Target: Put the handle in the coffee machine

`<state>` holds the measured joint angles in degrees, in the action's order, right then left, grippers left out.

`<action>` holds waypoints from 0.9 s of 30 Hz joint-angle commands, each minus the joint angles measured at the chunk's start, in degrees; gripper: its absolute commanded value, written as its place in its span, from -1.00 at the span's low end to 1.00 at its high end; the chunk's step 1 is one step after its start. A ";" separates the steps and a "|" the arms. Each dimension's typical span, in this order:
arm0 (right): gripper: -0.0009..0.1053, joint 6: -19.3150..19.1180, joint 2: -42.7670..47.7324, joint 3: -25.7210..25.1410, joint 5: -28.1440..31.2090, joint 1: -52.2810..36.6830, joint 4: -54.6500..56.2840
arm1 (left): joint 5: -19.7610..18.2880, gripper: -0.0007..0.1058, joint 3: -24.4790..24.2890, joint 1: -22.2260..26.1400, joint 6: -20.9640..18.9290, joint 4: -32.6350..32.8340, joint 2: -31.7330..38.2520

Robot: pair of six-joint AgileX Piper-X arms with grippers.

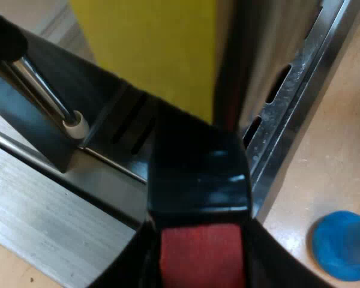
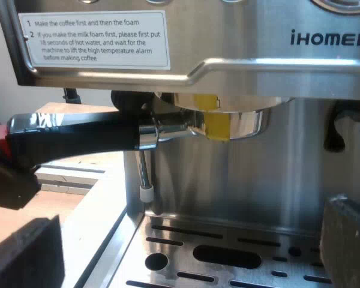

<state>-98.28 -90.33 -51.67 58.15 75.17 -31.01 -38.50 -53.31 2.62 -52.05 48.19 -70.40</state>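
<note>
handle (image 1: 199,180) is sitting between my left jaws, clamped at its red end; my right jaws are hanging wide apart, empty.

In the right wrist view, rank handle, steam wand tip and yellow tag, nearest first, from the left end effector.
1. handle, in its grasp.
2. steam wand tip, hanging under the handle.
3. yellow tag, at the handle's far end.

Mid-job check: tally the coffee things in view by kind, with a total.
espresso machine: 1
metal holder: 1
blue tamper: 1
Total: 3
</note>
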 commanded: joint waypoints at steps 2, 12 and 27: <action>0.66 -0.94 -0.08 -0.23 -0.20 -0.33 -0.46 | -8.08 -0.98 -3.99 -0.03 -1.29 -5.93 1.39; 0.66 -0.94 -0.08 -0.23 -0.20 -0.33 -0.46 | -10.86 -0.98 -3.97 -0.03 -2.12 -5.20 1.39; 0.66 -0.94 -0.08 -0.23 1.23 -0.33 -0.08 | -11.49 -0.98 -3.67 0.07 7.84 1.34 1.39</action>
<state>-98.36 -90.33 -51.67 58.78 75.17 -30.88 -40.16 -55.16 2.93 -47.33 52.29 -70.88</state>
